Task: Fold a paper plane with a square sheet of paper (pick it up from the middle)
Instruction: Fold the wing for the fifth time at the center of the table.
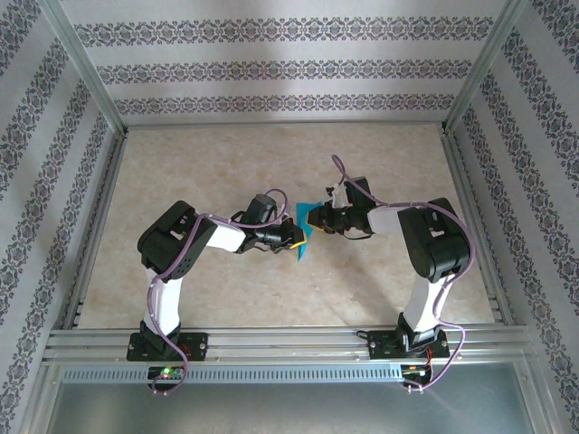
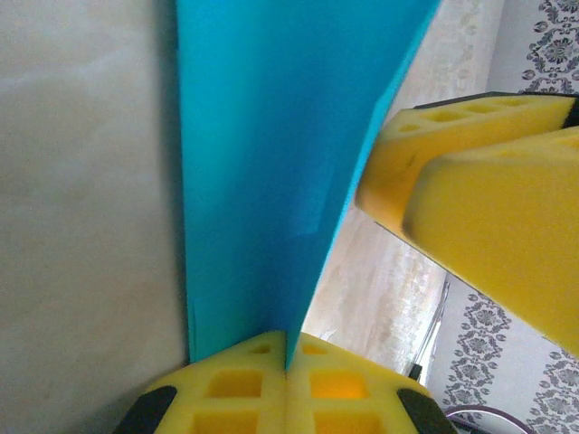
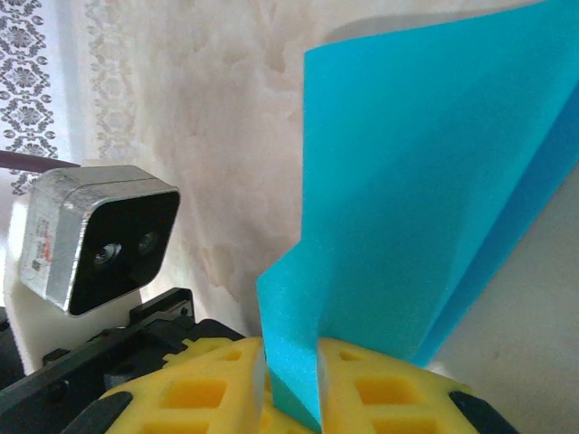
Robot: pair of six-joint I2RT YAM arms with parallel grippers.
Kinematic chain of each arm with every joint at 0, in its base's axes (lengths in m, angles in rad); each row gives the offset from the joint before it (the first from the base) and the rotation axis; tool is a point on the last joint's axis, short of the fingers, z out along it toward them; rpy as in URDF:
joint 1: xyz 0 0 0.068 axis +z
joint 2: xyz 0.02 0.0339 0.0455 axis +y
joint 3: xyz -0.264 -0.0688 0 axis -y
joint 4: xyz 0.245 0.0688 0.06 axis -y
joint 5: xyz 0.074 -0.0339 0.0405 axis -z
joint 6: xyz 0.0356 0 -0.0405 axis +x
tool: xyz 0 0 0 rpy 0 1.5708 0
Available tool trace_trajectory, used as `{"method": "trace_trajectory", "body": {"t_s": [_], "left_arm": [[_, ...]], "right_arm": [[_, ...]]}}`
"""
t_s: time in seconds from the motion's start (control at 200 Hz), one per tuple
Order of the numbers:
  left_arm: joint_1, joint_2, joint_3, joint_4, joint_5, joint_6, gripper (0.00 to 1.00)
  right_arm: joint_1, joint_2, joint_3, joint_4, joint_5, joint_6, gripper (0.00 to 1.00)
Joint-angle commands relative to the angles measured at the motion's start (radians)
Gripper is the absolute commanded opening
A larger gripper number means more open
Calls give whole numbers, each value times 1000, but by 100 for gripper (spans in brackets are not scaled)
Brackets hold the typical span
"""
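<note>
Left of the square sheet of paper, the left gripper is clamped tight on its narrow creased end, probably to anchor the fold, while right of the sheet the right gripper straddles a raised flap, likely to crease it, though I cannot tell whether it grips.

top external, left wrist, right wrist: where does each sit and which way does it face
top external: above and behind the bases, looking down on the table; both arms, left gripper and right gripper meeting at the teal sheet.
left wrist: on the left arm, looking along its shut fingers up the sheet; right gripper alongside.
right wrist: on the right arm, looking past its fingers part open around the sheet; left arm's camera beyond.
shared: both wrist views show the sheet and the other arm.
</note>
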Motion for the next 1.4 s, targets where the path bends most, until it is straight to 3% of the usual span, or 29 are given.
{"method": "trace_trajectory", "body": {"t_s": [0.0,0.205,0.53,0.67,1.184,1.394], "left_arm": [[14,26,-17,41,-1,-23,0],[16,30,-18,40,1,-22,1],[17,33,-19,24,-3,-6,17],[17,35,-19,15,-9,1,18],[26,33,-37,-1,-48,-10,4],[29,41,-50,32,-49,-33,0]], "right_arm": [[10,28,29,21,-25,-4,23],[17,58,45,17,-20,-3,24],[28,80,59,8,-9,4,26],[35,78,64,-1,5,14,28],[-17,-55,1,8,18,-1,29],[-8,-42,-27,-17,16,-24,29]]}}
